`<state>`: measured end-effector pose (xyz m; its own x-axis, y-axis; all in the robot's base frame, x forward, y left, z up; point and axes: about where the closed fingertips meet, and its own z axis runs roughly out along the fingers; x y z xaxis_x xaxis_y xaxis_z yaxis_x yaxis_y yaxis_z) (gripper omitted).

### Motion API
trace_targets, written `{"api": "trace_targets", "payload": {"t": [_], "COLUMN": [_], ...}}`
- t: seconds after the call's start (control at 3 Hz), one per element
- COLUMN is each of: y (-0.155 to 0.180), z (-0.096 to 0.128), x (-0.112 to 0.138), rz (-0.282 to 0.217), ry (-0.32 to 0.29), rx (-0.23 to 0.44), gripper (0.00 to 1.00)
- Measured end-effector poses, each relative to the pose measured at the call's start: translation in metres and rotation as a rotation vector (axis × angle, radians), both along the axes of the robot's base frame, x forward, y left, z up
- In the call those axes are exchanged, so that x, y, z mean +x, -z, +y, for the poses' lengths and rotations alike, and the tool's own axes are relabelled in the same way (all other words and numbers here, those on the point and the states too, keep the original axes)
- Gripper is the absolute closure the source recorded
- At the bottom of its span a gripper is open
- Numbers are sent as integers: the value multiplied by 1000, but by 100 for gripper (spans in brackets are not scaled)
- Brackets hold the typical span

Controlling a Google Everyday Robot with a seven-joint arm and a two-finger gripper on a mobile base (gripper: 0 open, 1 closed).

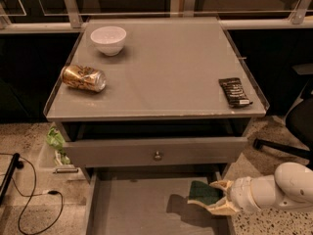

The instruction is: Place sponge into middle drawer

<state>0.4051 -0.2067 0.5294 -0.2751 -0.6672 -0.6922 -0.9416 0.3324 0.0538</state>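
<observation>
Sponge (199,191): we see its dark green face turned up, over the right part of the open middle drawer and close to the right wall. We cannot tell whether it touches the drawer floor.
Gripper (209,197): it sits low at the right of the view, over the drawer's right side. Its two pale fingers (220,209) are closed onto the sponge, one along the far edge and one along the near edge, parted only as far as the sponge between them.
Arm (274,190): white and rounded, it slants down from the lower right corner toward the drawer.
Middle drawer (132,207): it is pulled out toward us, lowest of what we see, with a smooth grey floor and a thin left wall. A dark shadow lies on the floor just left of the sponge.
Upper drawer (112,153): a grey front panel with a small round knob (157,155), standing a little out from under the tabletop.
Tabletop (166,67): flat and grey.
Bowl (108,39): white and upright, near the far left corner.
Can (83,78): gold, lying on its side by the left edge, nearer to us than the bowl and apart from it.
Black wrapped bar (234,92): lying flat near the front right corner.
Cable (29,199): black, looping over the speckled ground at the left.
</observation>
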Motion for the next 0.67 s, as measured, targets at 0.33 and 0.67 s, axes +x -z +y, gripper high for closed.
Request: {"api": "trace_targets", "payload": {"t": [0.33, 0.67], "y": [0, 25], "z": [0, 12], "x": [0, 10], "rz": [0, 8], "ry": [0, 3], "rx": [0, 37], "gripper": [100, 100]}}
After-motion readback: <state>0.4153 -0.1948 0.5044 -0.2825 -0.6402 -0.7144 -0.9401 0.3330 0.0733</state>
